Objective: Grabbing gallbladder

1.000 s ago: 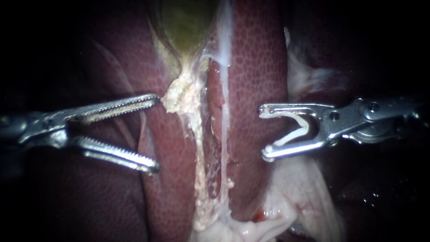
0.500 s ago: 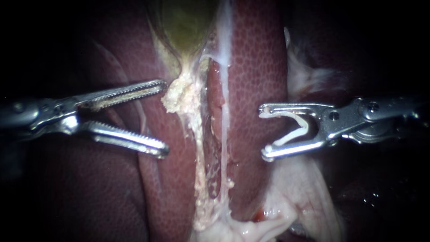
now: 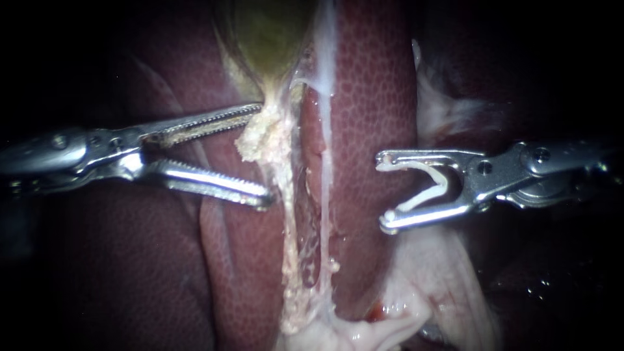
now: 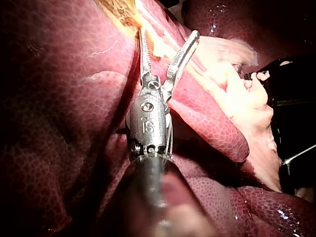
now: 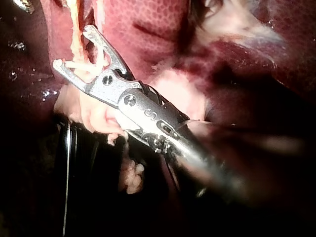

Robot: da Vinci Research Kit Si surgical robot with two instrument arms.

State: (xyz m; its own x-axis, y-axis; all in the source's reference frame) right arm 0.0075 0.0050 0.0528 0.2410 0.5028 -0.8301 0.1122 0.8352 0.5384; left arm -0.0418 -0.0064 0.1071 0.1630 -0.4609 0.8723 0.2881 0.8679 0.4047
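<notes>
The gallbladder (image 3: 270, 32) is lying greenish between the folds of the liver (image 3: 370, 97), its body running out of the endoscope view so that only its narrowing end is showing. Pale fatty tissue (image 3: 260, 140) is hanging from that end. The left instrument (image 3: 262, 155) is reaching in just beneath the gallbladder with its jaws spread wide. The pale tissue is sitting between the tips, ungripped, and whether the tips are touching it is hard to make out. To the far side of the gallbladder, the right instrument (image 3: 383, 192) is hovering well apart over bare liver, with open room between. Its jaws are carrying a white clip (image 3: 426, 185), one leg against each jaw. Both shafts are fading into darkness. In the left wrist view the left instrument (image 4: 169, 34) is hiding only some of the tissue ahead.
</notes>
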